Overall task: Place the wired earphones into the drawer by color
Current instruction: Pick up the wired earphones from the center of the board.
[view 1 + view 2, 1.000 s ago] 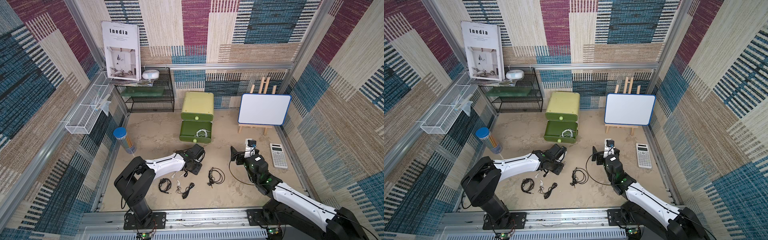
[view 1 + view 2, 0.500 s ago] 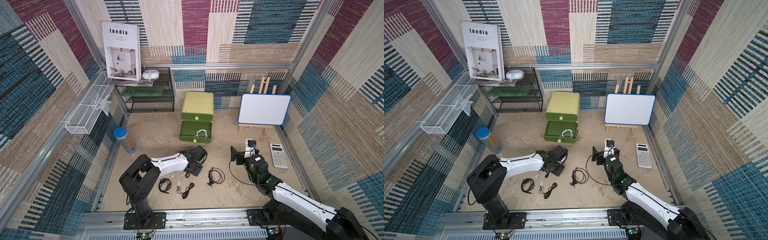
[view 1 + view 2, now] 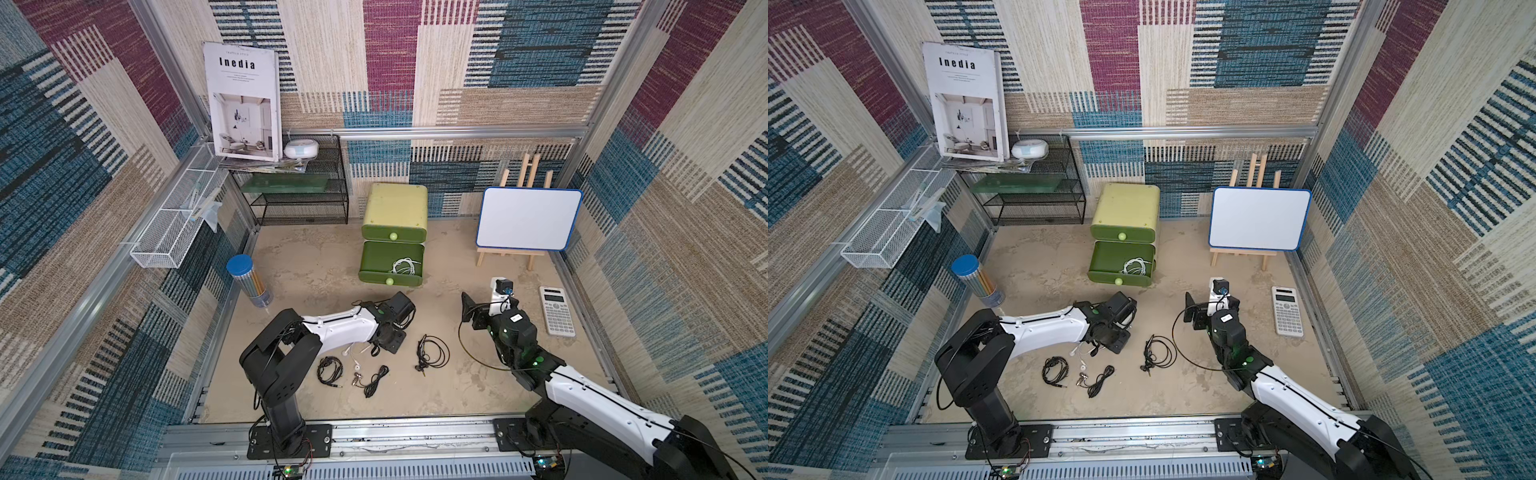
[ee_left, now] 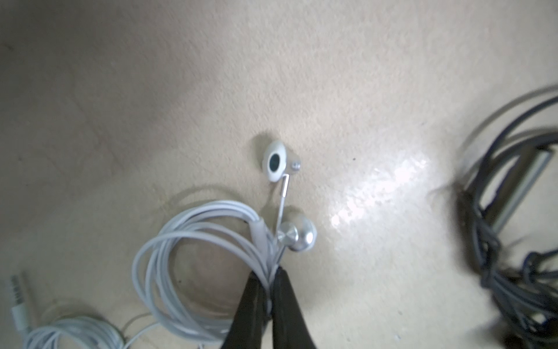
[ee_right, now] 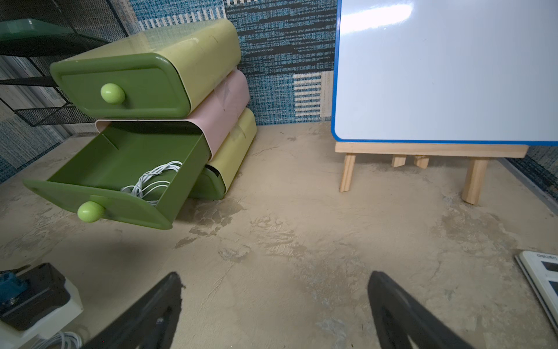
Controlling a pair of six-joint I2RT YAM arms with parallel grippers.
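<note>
In the left wrist view my left gripper (image 4: pixel 273 272) is shut on the strands of a coiled white wired earphones bundle (image 4: pixel 193 250) lying on the table. Its two earbuds (image 4: pixel 274 161) lie just beyond the fingertips. More white cable with a jack plug (image 4: pixel 18 299) and a black bundle (image 4: pixel 513 241) lie to either side. In both top views three black earphone bundles (image 3: pixel 432 357) (image 3: pixel 1054 370) lie near the left gripper (image 3: pixel 376 349). The green drawer (image 3: pixel 374 257) (image 5: pixel 120 151) stands open with white earphones (image 3: pixel 405 266) (image 5: pixel 154 178) inside. My right gripper (image 5: pixel 274 302) (image 3: pixel 484 301) hangs open over bare table.
A whiteboard on a wooden easel (image 3: pixel 528 218) stands at the back right, with a calculator (image 3: pixel 559 309) in front of it. A blue-lidded tube of pencils (image 3: pixel 249 280) stands at the left. A black wire rack (image 3: pixel 299 195) is at the back left.
My left gripper has closed onto the white earphone cable, and the left arm has shifted slightly. The right arm has not moved.
</note>
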